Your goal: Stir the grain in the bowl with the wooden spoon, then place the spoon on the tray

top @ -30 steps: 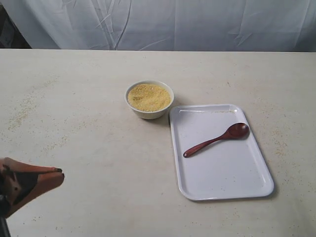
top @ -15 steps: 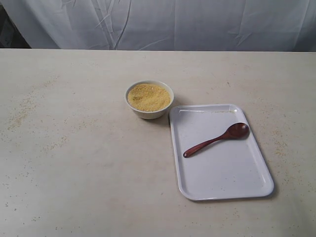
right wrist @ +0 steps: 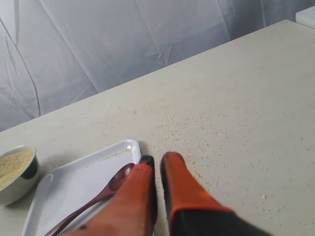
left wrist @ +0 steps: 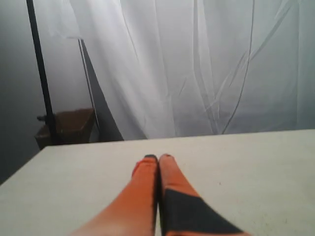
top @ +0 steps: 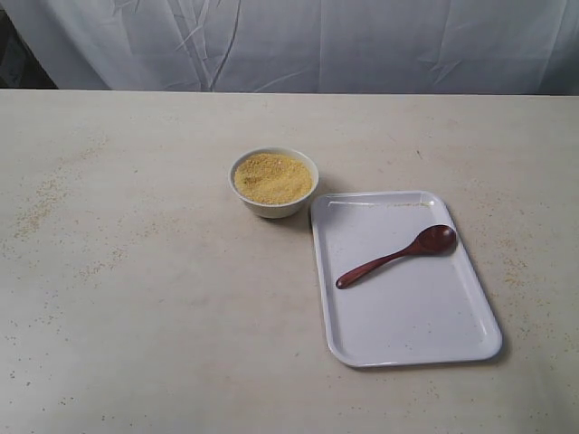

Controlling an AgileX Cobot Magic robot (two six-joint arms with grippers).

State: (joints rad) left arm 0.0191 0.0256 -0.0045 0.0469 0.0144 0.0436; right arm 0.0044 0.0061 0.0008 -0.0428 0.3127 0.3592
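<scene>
The dark wooden spoon (top: 395, 257) lies slantwise on the white tray (top: 407, 334), its round end toward the far right corner. The cream bowl (top: 273, 206) stands just off the tray's far left corner, filled with yellow grain (top: 272, 177). Neither gripper shows in the exterior view. In the right wrist view my right gripper (right wrist: 158, 158) hovers beside the tray (right wrist: 88, 167), empty, its fingers nearly together, with the spoon (right wrist: 118, 179) and bowl (right wrist: 17, 189) off to one side. My left gripper (left wrist: 158, 157) is shut on nothing over bare tabletop.
Spilled grains are scattered over the beige table (top: 136, 298), thickest to the left of the bowl and to the right of the tray. A white cloth backdrop (top: 317, 45) hangs behind the table's far edge. A dark stand (left wrist: 42, 73) rises beyond the table.
One second ago the left gripper showed at the lower left of the exterior view; it has since drawn back out of that view. Spoon, tray and bowl have not moved.
</scene>
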